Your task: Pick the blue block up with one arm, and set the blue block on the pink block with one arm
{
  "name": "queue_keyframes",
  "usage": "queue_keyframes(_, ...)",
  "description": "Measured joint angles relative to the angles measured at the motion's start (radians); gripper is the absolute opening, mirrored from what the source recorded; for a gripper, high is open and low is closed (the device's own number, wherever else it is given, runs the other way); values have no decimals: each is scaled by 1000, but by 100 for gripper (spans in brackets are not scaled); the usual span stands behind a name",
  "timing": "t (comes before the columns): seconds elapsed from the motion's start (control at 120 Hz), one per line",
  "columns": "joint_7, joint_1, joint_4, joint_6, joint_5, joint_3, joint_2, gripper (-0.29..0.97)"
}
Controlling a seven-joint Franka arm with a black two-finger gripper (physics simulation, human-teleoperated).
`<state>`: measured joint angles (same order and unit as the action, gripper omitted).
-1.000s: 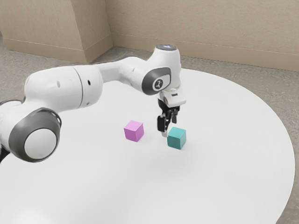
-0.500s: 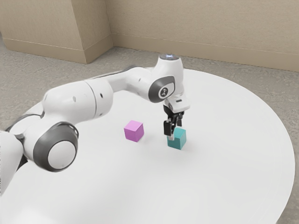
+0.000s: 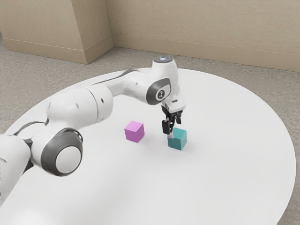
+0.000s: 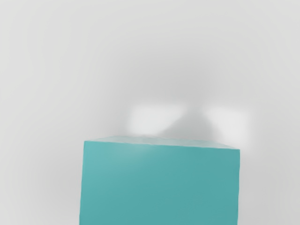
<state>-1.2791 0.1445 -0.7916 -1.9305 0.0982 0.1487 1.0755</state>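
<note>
**Gripper low over blue block, grasp not made**

Blue block (image 3: 177,139) sits flat on the bench (image 3: 234,164), upright and square to the surface. Pink block (image 3: 134,131) is apart from it, toward the exterior view's left, with bare bench between the two.

Gripper (image 3: 171,131) hangs just above the blue block, at the block's upper edge on the side facing the pink one. Its fingers stand apart and clamp nothing. In the wrist view the blue block (image 4: 159,183) lies right under the hand, one top edge running across the view.

Key relation: the block lies directly below the gripper and a little toward the exterior view's right. It is a cube, so no long axis constrains the grasp.

Judgement: pick step, approach phase. The next move probably needs a small shift over the block's centre, then a descent before closing. An off-centre close may nudge the block.
</note>
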Motion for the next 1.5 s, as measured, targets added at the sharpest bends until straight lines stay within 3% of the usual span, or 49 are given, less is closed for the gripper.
queue_keyframes(0.317,-31,1,0,-16,-44,-1,58,67)
queue_keyframes(0.483,-40,0,-3,-18,-65,-1,54,44)
queue_keyframes(0.6,-46,-3,-78,-16,-70,-1,-45,37)
queue_keyframes(0.775,-59,-66,-380,-16,-97,42,-314,35)
queue_keyframes(1.058,-164,-205,-588,17,-177,64,-502,35)
queue_keyframes(1.292,-222,-245,-605,11,-64,36,-484,35)
queue_keyframes(1.5,-255,-258,-500,-8,-35,7,-399,35)
